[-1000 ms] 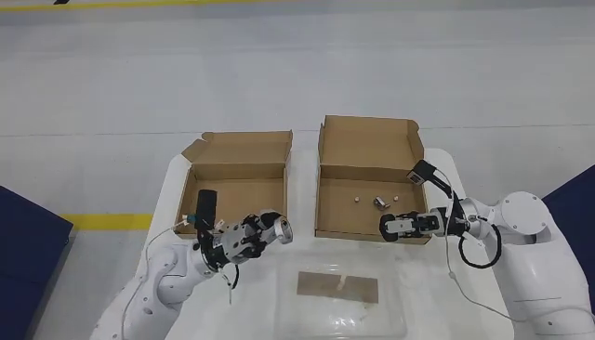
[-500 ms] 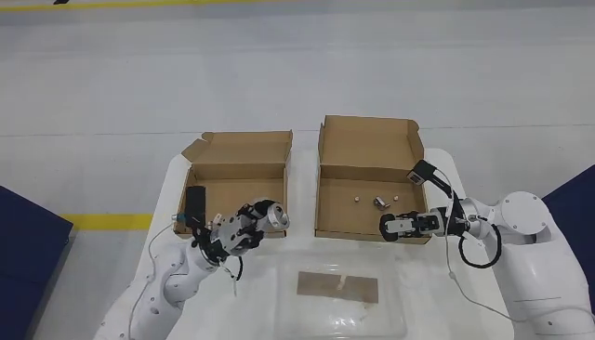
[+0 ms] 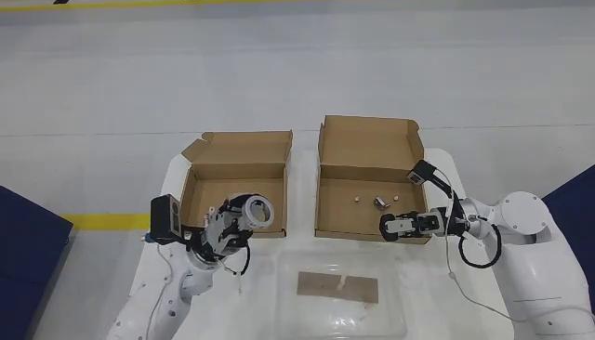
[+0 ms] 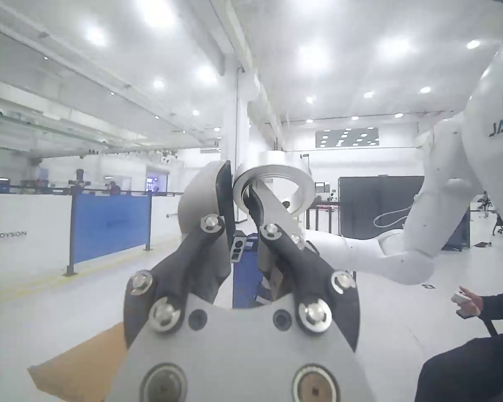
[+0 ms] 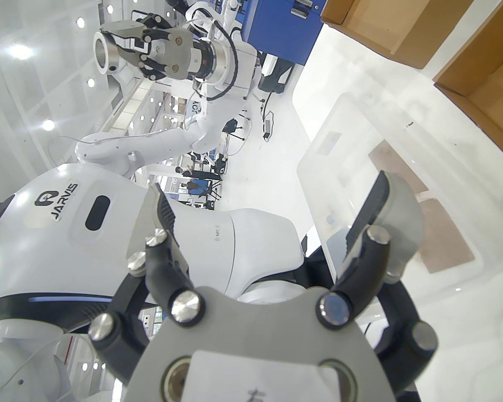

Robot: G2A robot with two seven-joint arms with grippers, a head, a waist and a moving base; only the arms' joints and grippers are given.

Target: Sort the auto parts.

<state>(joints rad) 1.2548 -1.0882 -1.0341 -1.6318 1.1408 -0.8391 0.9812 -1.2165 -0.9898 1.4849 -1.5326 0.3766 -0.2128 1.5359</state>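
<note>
left claw (image 4: 237,186) pinches metal ring (image 4: 277,159) by its wall: one finger inside, one outside. right claw (image 5: 269,188) spread above desk (image 5: 360,64).

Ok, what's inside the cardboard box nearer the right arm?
Three small parts lie on the floor of the box: a metal piece between two tiny tan bits. The right gripper covers its near edge, so anything there is hidden.
</note>
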